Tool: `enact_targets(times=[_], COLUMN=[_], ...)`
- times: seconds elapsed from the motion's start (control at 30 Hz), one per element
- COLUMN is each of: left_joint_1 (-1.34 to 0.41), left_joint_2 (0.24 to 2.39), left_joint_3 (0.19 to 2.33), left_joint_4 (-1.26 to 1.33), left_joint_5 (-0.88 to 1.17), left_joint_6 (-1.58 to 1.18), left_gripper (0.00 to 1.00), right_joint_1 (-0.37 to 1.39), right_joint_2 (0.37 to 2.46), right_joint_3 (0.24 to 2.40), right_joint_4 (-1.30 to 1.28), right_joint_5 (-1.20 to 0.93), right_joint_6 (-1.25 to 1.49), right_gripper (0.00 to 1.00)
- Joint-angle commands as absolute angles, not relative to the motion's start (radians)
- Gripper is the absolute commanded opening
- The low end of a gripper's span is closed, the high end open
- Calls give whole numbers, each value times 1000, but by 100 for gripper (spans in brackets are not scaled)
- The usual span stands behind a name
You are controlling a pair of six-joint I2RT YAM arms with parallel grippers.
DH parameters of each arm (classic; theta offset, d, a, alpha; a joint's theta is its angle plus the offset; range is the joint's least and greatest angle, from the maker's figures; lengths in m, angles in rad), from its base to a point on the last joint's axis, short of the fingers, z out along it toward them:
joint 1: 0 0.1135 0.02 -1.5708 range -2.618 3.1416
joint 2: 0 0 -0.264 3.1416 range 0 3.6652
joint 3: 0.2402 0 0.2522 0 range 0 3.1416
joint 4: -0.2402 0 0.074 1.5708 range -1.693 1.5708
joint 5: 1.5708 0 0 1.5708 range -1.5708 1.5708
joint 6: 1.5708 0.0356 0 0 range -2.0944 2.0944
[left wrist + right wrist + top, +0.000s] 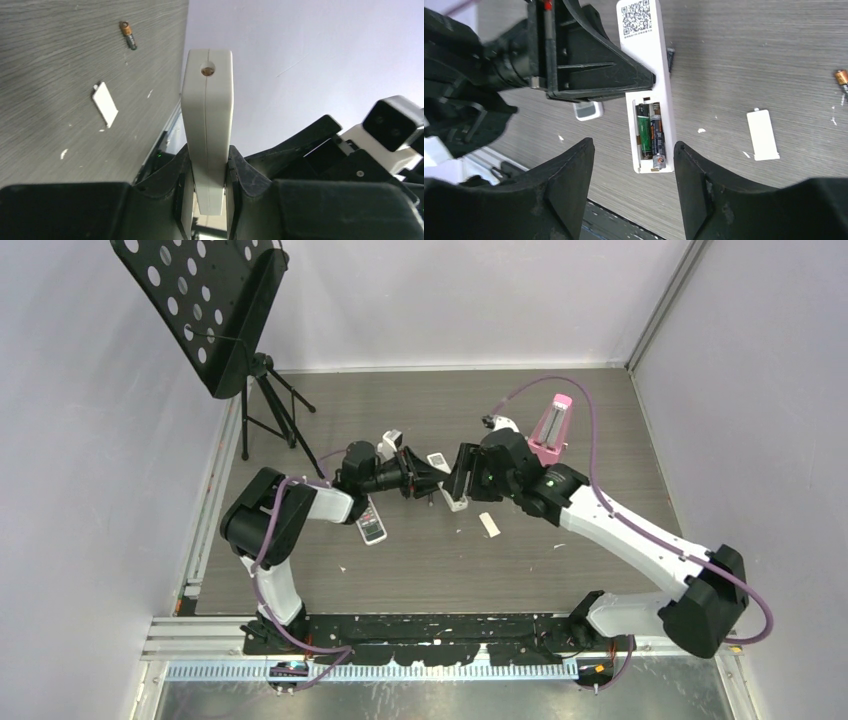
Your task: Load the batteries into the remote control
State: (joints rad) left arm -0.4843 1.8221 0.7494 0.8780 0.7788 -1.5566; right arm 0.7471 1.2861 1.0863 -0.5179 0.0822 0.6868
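From the near edge, the right arm stretches diagonally up-left to mid-table. Its right gripper [632, 149] is spread wide, one finger on each side of the battery end of the slim white plastic remote control [646, 55], not touching it. The left arm folds at the elbow, forearm pointing right. Its left gripper [210, 152] clamps that remote by its flat faces, above the grey wood-grain table [560, 420]. Two dark cylindrical batteries [650, 135] lie side by side in the open bay. On the table lie a white rectangular cover [763, 135], a loose copper-tipped battery [128, 35] and a white remote with a dark button panel [372, 528].
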Motion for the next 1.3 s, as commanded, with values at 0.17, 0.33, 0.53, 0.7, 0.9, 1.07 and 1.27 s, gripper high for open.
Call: enact_targets(times=[0.17,0.33,0.53,0.7,0.9,1.07,1.27], left_joint_1=[-480,-480,-480,-485,-488,-488,-488], left_joint_2=[1766,1739,1704,1701,1694,1697,1707], left_joint_3=[716,714,719,721,718,719,727], left_joint_4=[1081,1111,1075,1075,1087,1105,1124], left_joint_5=[664,635,621,630,631,629,627], left_joint_6=[-1788,-1844,-1817,-1802,-1788,-1785,-1784], left_gripper=[0,0,0,0,0,0,0], right_joint_1=[723,718,707,675,616,606,606], right_joint_2=[1083,1011,987,985,1006,1028,1044], right_joint_3=[897,800,740,711,649,621,583], right_joint_4=[-240,-91,-7,63,212,275,356], right_joint_5=[187,182,164,140,46,14,-44], right_joint_6=[915,1011,1114,1184,1283,1298,1289], right_gripper=[75,81,82,77,66,49,58])
